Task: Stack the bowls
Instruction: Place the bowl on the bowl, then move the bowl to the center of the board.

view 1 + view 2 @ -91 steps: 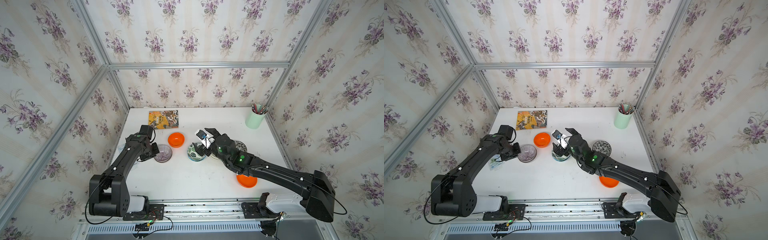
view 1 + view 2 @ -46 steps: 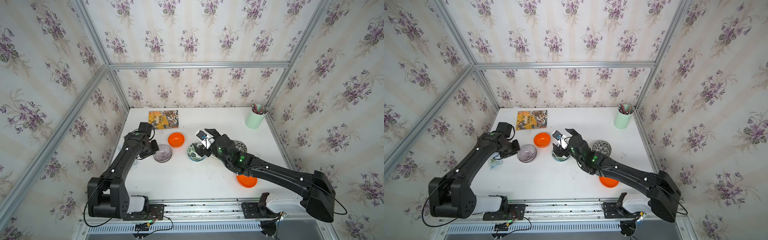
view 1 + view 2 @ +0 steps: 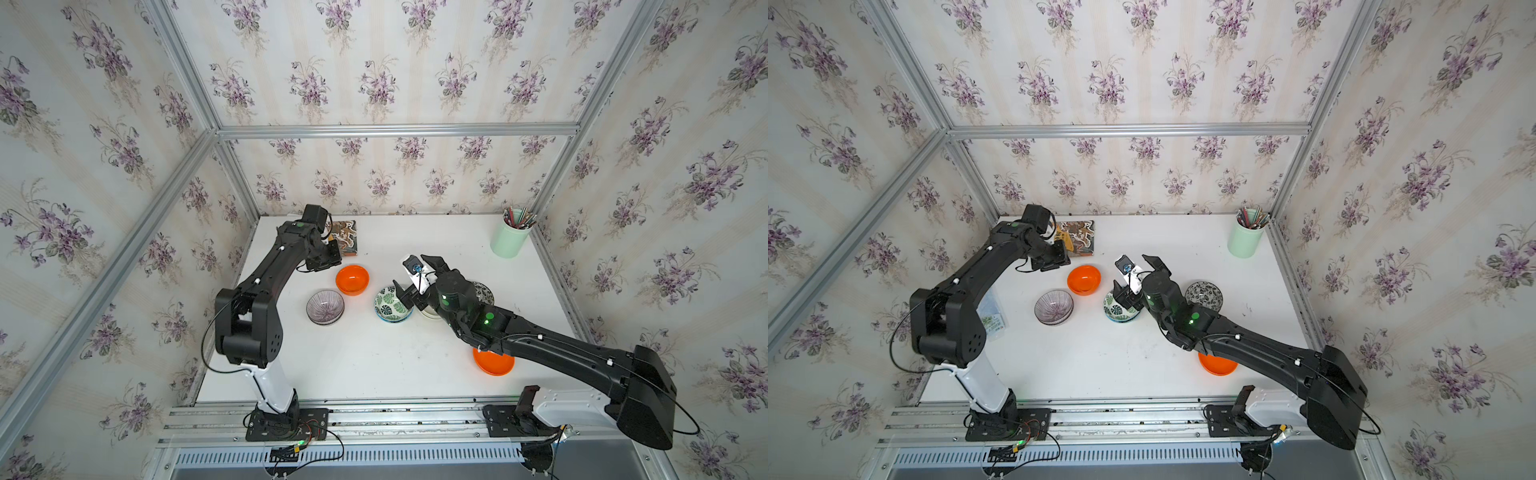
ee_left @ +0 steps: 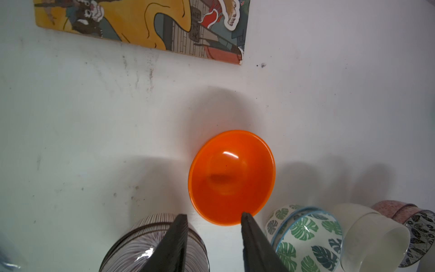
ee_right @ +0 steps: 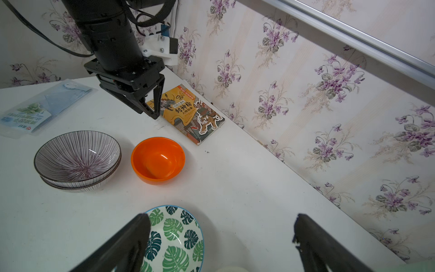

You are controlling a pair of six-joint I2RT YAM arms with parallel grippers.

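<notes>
If left gripper (image 4: 213, 214) drops now | jaws part-open, empty | tip could clip orange bowl (image 4: 231, 176) rim, skid it | right gripper (image 5: 220, 219) wide, empty

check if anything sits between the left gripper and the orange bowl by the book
Nothing visible does. The left gripper hangs open close to the orange bowl, with no object between them; the purple striped bowls sit off to one side.

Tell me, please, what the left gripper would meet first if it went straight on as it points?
Probably the orange bowl, just ahead of the left gripper; depth is unclear, so perhaps the table beside it.
</notes>
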